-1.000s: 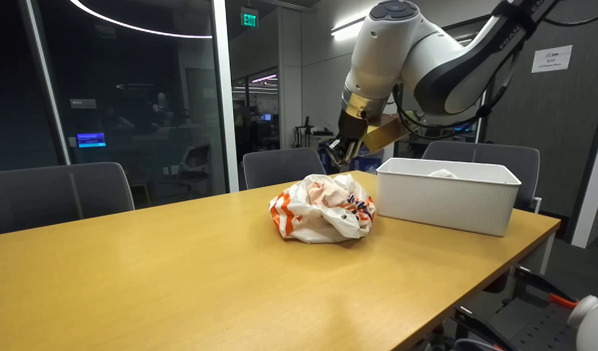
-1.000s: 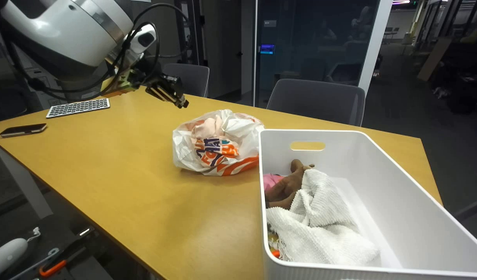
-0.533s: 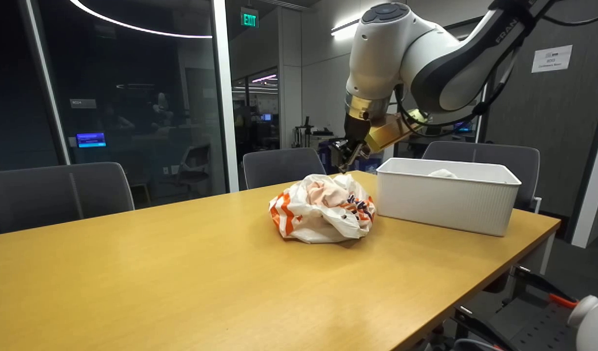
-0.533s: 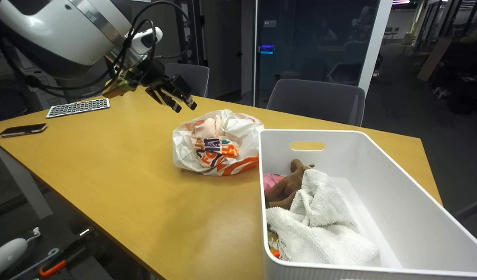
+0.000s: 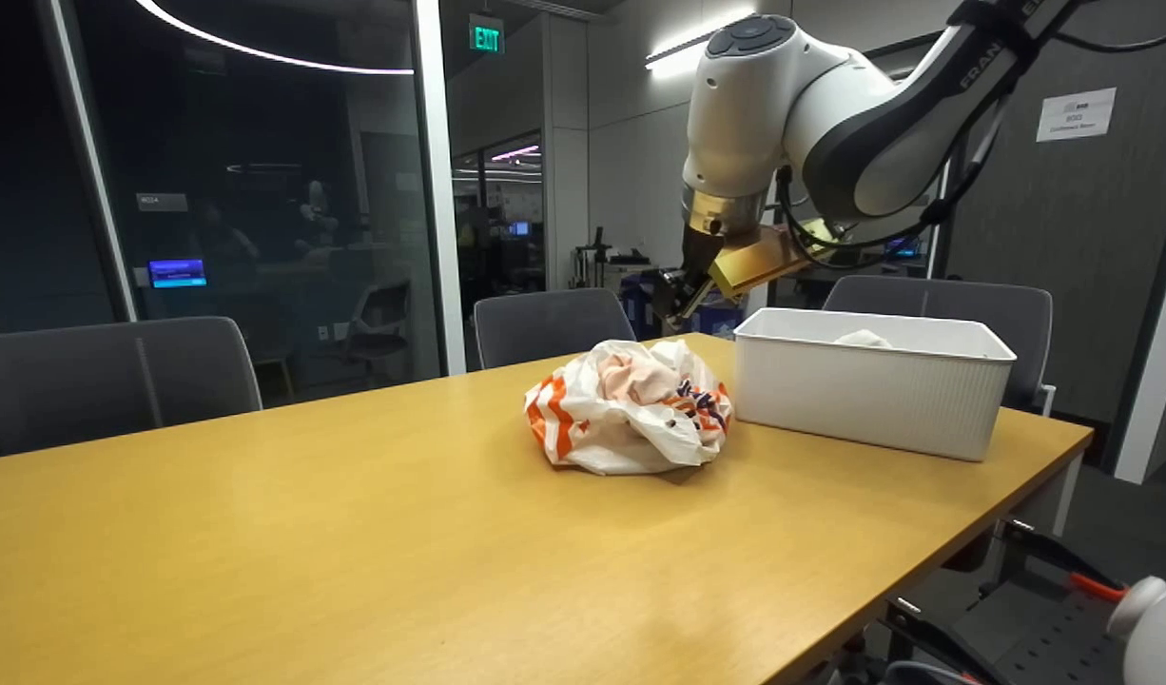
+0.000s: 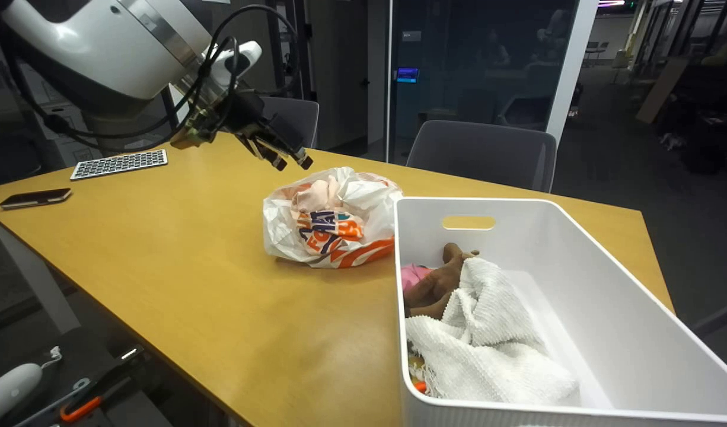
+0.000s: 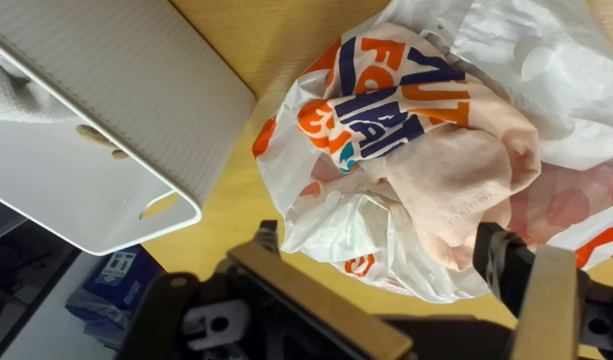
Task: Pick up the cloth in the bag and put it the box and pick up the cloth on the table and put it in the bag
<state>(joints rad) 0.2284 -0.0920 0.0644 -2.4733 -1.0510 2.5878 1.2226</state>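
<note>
A crumpled white plastic bag with orange markings [image 6: 369, 204] rests on the table in both exterior views. The pale pink cloth [image 7: 451, 170], printed in orange and navy, lies bunched in its mouth. Right beside the bag is the white box [image 5: 868, 395]; its near wall [image 7: 151, 75] fills the upper left of the wrist view. My gripper [image 6: 292, 162] hangs over the bag's edge, apart from it, with jaws spread and nothing between them. In the wrist view the open gripper [image 7: 379, 231] spans the bag's edge, and its right fingertip overlaps one end of the cloth. No cloth lying on the table is in view.
Inside the box lie a white textured towel [image 6: 488, 350] and a brown toy figure [image 6: 437, 284] with pink on it. A keyboard [image 6: 120, 164] and a dark phone [image 6: 36, 198] sit on the table behind the arm. Chairs line the table's far side.
The gripper has gone from nearly shut to open. In the exterior view with the keyboard, the arm has shifted slightly right, toward the bag. Bag, cloth and box have stayed put.
</note>
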